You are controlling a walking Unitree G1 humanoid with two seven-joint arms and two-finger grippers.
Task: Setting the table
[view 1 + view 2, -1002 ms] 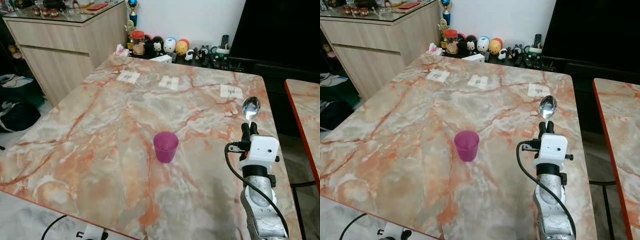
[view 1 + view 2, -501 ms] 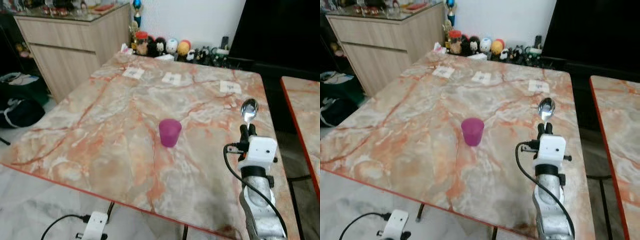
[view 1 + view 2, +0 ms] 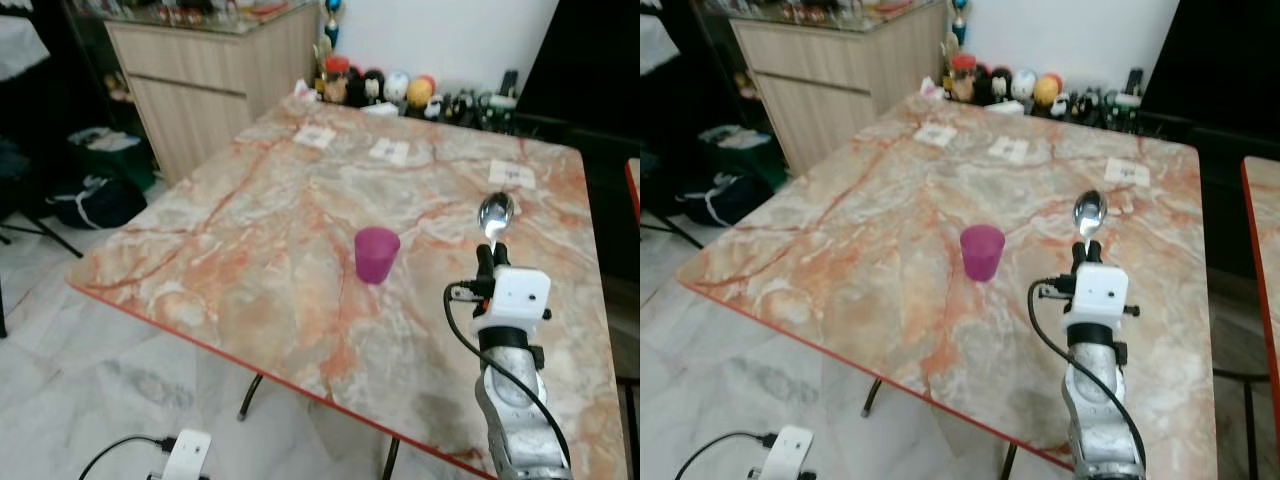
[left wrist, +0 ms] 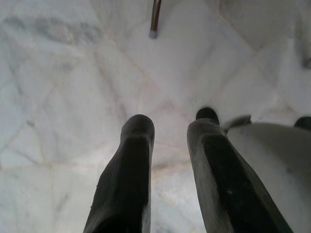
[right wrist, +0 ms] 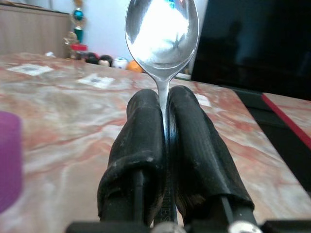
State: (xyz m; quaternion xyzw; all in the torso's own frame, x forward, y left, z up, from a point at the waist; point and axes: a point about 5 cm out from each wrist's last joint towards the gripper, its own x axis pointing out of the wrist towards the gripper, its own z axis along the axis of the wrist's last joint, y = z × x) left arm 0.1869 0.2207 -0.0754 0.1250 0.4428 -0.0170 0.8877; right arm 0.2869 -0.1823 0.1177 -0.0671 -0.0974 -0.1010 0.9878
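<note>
From the head cameras, the right gripper (image 3: 487, 262) is raised over the right side of the marble table (image 3: 250, 260), its black fingers pinched tight on the handle of a metal spoon (image 3: 495, 214) that lies nearly level, bowl pointing forward. A purple cup (image 3: 376, 254) sits upright near the middle of the tabletop, apart from the gripper and to its left. Three small white cards (image 3: 391, 151) lie in a row toward the far edge, and a line of little figurines (image 3: 400, 90) stands beyond that edge against the wall, next to a wooden cabinet (image 3: 215, 95). The left wrist camera looks straight down at pale marble floor tiles (image 4: 73, 97), where the left gripper (image 4: 170, 128) hangs with a gap between its two fingers; a thin dark leg (image 4: 155, 18), probably the table's, ends on the floor. The right wrist camera shows the spoon's handle clamped between the fingers (image 5: 141, 141), the bowl shining beyond them, the cup's purple edge blurred at one side.
</note>
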